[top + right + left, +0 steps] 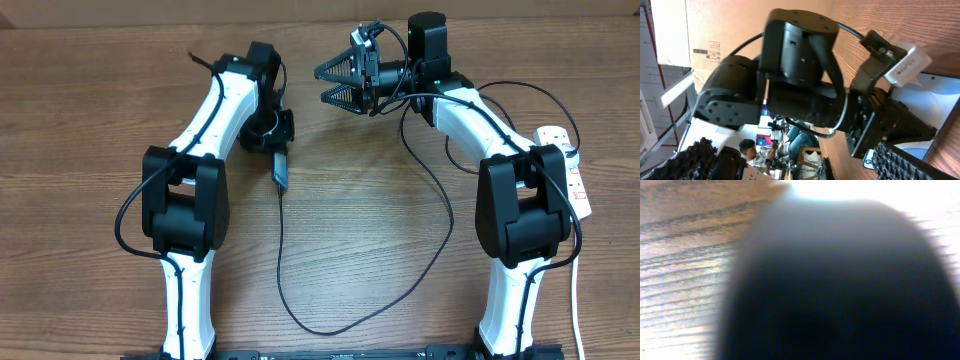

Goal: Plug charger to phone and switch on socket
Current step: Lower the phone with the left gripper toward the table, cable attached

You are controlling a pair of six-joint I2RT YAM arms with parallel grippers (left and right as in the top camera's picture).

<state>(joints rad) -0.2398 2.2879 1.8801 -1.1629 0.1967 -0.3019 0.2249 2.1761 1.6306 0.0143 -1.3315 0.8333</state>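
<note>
left gripper closed tight, w/ the phone right at its tips; from overhead the phone shows as a thin dark sliver, i.e. edge-on, so it reads as clamped on its side above the wooden table, not lying flat; right wrist view backs that up: pale blue screen directly behind the left arm's fingers; left wrist view is a dark blur up close, no use.

right gripper spread wide, nothing btwn the jaws, hanging over the table near centre-back and pointing toward the left arm; its own fingers sit at opposite corners of its wrist view.

charger: thin black cable runs from the phone's near end down toward the robot, loops round, then climbs back up on the right arm's side; it meets the phone's near end, but cannot tell if the connector is seated or only touching, too small.

socket: white strip at far right, partly hidden by the right arm, long axis roughly front-to-back, white switches along it, white cord trailing toward the robot.

key relation: socket lies well apart from the right gripper, behind it and off to the right, opposite the way the jaws face; right arm is much the nearer, left is busy w/ the phone. my read: if the plug is in, what's left is the switch; right arm wd have to swing round and narrow its jaws to press one small rocker; risk is snagging the cable that runs close by.
</note>
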